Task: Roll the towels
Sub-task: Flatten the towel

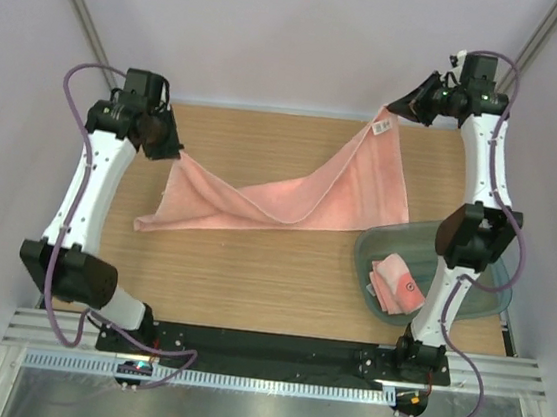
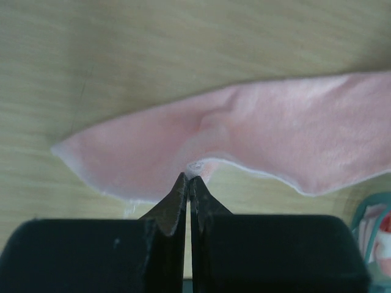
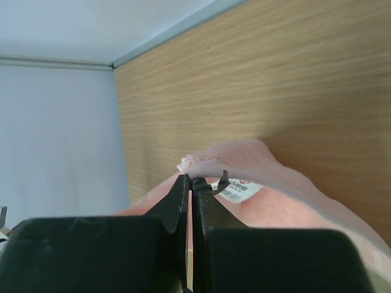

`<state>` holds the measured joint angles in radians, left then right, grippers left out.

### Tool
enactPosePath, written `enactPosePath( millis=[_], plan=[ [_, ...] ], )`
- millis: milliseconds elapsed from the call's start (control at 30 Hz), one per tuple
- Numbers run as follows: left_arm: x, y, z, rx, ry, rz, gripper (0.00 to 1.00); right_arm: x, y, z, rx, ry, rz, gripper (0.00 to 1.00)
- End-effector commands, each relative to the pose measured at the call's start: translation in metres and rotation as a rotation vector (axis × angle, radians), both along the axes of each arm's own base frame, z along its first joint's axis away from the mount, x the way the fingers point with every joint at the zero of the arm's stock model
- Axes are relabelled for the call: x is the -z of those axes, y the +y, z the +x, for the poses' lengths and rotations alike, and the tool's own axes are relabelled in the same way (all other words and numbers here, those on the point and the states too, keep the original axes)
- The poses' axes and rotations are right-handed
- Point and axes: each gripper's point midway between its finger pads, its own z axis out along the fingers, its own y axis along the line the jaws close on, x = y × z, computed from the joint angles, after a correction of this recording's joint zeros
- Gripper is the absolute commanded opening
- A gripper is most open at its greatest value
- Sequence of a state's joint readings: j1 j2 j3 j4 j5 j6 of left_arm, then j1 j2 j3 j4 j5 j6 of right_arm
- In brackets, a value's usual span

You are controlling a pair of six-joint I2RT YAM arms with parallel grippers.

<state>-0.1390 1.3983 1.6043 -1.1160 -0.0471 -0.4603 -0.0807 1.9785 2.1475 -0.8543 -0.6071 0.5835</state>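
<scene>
One salmon-pink towel (image 1: 290,195) hangs stretched across the wooden table between my two grippers, sagging in the middle. My left gripper (image 1: 170,148) is shut on its left corner; in the left wrist view the towel (image 2: 256,140) spreads beyond the pinched tips of that gripper (image 2: 189,177). My right gripper (image 1: 399,106) is shut on the far right corner, next to the white label (image 1: 380,126). The right wrist view shows the towel (image 3: 244,159), its label (image 3: 235,190) and the closed right gripper (image 3: 189,179). A second pink towel (image 1: 396,282) lies folded in the tub.
A translucent grey-green tub (image 1: 375,245) stands at the right front of the table (image 1: 251,276), partly under my right arm's elbow (image 1: 475,236). The enclosure walls close in at the back and both sides.
</scene>
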Motion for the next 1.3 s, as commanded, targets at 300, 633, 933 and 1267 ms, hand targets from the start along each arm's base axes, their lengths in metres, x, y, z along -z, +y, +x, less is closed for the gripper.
enactPosePath(
  millis=[300, 633, 933, 1267],
  plan=[
    [-0.163, 0.067, 0.142, -0.077, -0.485, -0.264, 0.0, -0.151, 0.017, 0.056, -0.127, -0.45, 0.369, 0.01],
    [-0.138, 0.085, 0.053, -0.082, -0.607, -0.309, 0.0, -0.1, 0.005, -0.044, -0.1, -0.464, 0.185, 0.01],
    [0.037, 0.08, -0.012, -0.301, -0.188, -0.362, 0.0, 0.099, 0.005, -0.091, 0.023, -0.031, 0.157, 0.01],
    [0.086, 0.123, -0.062, -0.55, -0.025, -0.268, 0.0, 0.167, 0.01, -0.155, 0.112, 0.145, 0.052, 0.01]
  ],
)
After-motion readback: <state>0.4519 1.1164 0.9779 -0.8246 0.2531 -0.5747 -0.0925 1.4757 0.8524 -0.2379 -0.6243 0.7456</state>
